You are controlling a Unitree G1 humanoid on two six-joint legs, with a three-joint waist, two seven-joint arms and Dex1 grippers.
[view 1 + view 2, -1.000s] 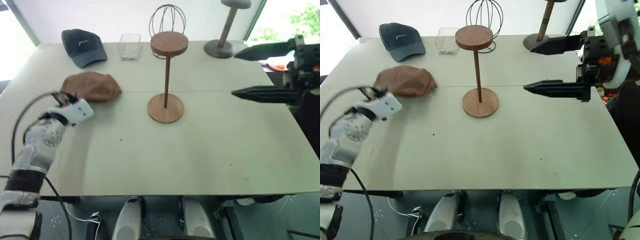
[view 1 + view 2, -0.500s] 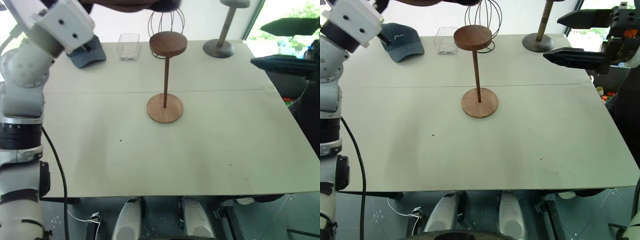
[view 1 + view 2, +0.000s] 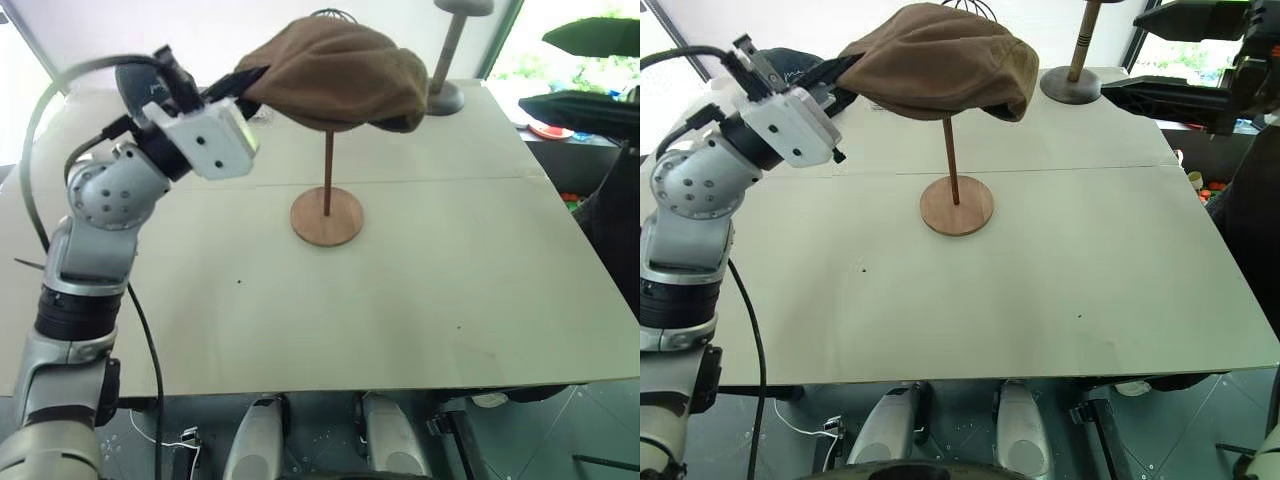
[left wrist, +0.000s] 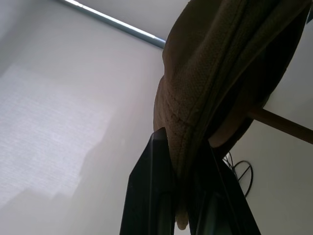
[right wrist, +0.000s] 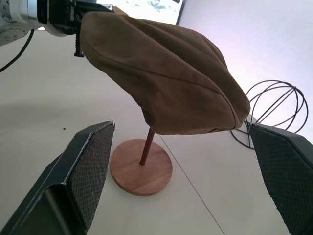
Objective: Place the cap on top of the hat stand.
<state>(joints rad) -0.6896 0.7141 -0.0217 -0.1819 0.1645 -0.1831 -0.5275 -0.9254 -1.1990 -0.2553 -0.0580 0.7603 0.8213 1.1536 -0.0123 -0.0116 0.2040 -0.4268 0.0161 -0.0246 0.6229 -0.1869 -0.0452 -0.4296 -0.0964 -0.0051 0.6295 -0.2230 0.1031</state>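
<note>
The brown cap (image 3: 335, 75) hangs in the air above the hat stand, and my left gripper (image 3: 250, 80) is shut on its left edge. It covers the stand's top disc, so I cannot tell whether it rests on the disc. Below it the thin rod (image 3: 327, 175) and the round base (image 3: 327, 217) show. In the left wrist view the black fingers (image 4: 156, 191) pinch the cap's brim (image 4: 183, 122). My right gripper (image 3: 533, 70) is open at the right, level with the cap and apart from it, with wide fingers (image 5: 83, 171).
A wire-dome stand (image 5: 274, 105) and a grey thick-posted stand (image 3: 1073, 80) are at the back of the pale table (image 3: 420, 300). A dark navy baseball cap (image 3: 790, 58) lies at the back left, partly behind my left arm.
The cap lay on the table a second ago. My left gripper has lifted it and carried it to the right, over the stand's top. The right gripper has risen slightly and is still open.
</note>
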